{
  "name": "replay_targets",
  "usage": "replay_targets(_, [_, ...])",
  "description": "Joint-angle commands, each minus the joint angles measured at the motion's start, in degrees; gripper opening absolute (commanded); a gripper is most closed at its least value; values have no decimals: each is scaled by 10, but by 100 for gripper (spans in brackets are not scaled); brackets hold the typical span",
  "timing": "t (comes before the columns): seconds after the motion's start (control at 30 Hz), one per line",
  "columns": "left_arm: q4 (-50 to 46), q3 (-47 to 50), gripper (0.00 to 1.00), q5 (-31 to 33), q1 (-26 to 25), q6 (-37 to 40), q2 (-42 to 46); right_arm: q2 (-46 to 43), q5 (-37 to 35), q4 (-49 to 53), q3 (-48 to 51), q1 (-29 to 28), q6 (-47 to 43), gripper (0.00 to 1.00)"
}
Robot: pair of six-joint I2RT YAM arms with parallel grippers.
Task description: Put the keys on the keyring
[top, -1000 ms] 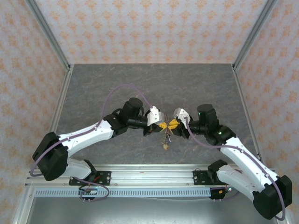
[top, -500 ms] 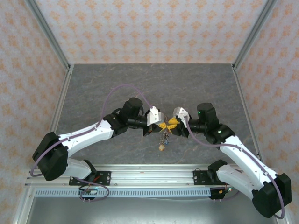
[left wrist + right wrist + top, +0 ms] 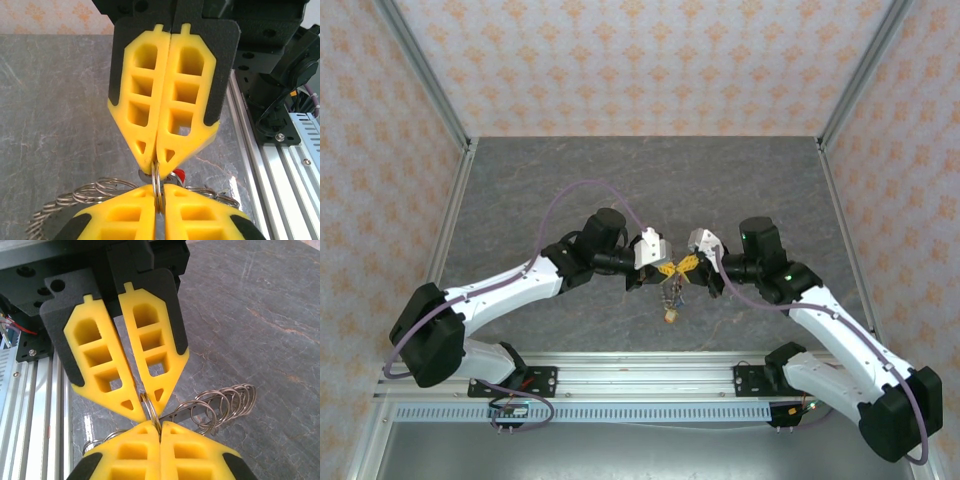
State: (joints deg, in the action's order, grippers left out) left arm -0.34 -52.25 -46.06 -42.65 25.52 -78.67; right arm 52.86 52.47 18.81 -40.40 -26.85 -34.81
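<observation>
Yellow ribbed fingers of the left pincer [image 3: 158, 189] stand slightly apart around one thin wire turn of the keyring [image 3: 225, 401]; the right pincer [image 3: 159, 426] is clamped flat on that same turn, its tips almost touching the left's, and the ring is gripped from the right side only. The left wrist view shows a red key head [image 3: 179, 175] just behind the pinched wire, with the coil fanning out low to the left; the right wrist view shows the coil running off to the right as a row of silver loops along a straight wire. From above the ring is too small to make out; there the keys [image 3: 671, 298] show as a small dark bunch just on the arm-base side of the meeting pincers, a yellowish piece [image 3: 669, 316] at its near end. Around them lies the grey marbled tabletop [image 3: 620, 180]; an aluminium rail [image 3: 640, 382] carries both arm bases along the near edge; pale walls [image 3: 640, 60] with an orange pattern close in the other three sides.
</observation>
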Motion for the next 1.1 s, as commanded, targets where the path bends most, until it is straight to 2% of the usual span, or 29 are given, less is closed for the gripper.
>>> replay_targets(0.0, [-47,-32,13,18,-5,36,9,5,-25,52,-55,-5,-17,0])
replay_targets(0.17, [-98,-58,15,32,-6,67,-7,26,-106,162,-124,-44,-50,0])
replay_targets(0.37, [-69,-66,15,24,-7,54,-10,44,-167,215,-166,-74,-60,0])
replay_targets(0.57, [-28,-54,14,20,-7,29,-8,56,-175,232,-187,-92,-63,0])
replay_targets(0.87, [-56,-57,13,13,-7,38,-12,47,-146,177,-172,-94,-48,0])
replay_targets(0.9, [-59,-57,12,12,-8,41,-12,46,-144,173,-172,-94,-48,0])
replay_targets(0.97, [-66,-58,2,12,-8,44,-13,41,-139,159,-167,-94,-43,0])
replay_targets(1.07, [-52,-49,0,15,-8,42,-8,28,-155,140,-152,-94,-37,4])
